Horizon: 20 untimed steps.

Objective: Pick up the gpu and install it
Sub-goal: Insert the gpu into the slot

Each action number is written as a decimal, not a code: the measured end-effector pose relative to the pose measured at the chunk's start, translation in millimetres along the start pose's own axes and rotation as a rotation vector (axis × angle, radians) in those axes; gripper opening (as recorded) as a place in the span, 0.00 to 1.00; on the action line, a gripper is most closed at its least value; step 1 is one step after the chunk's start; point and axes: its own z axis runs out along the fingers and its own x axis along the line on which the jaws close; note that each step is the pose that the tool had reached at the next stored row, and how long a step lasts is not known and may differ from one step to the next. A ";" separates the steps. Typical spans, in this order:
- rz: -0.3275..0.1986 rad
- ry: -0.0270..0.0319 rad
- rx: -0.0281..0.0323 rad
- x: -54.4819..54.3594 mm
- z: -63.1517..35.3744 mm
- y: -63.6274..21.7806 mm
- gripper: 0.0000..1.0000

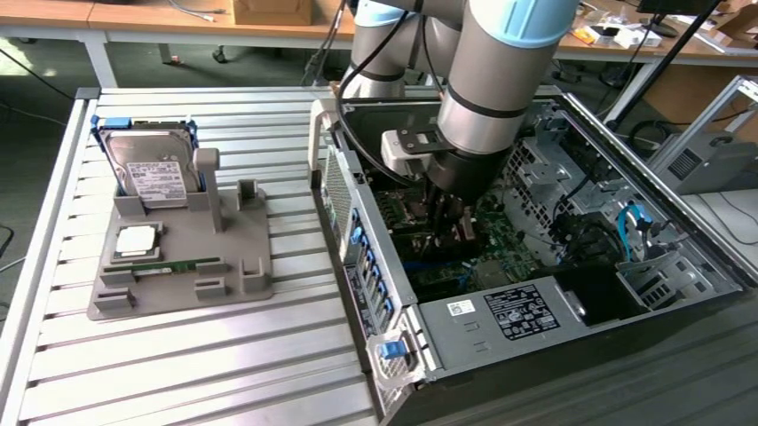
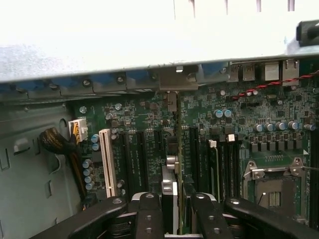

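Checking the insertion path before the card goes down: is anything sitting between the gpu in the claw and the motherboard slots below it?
Nothing visible blocks it. The claw holds the gpu edge-on above the dark expansion slots, which look empty; the white slot stands off to one side.

A ribbed metal table (image 1: 177,355) fills the near side. At the far side stand wooden desks (image 1: 154,22) with white legs, a cardboard box (image 1: 272,11) on one, over a dark floor (image 1: 35,80).
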 end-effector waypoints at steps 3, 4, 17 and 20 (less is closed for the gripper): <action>0.001 0.0002 -0.0001 -0.2 0.0 0.1 0.27; 0.001 0.0003 0.0000 -0.5 0.0 0.1 0.27; 0.002 0.0039 0.0001 -1.8 2.1 0.5 0.27; 0.002 0.0044 0.0003 -1.9 3.1 0.5 0.27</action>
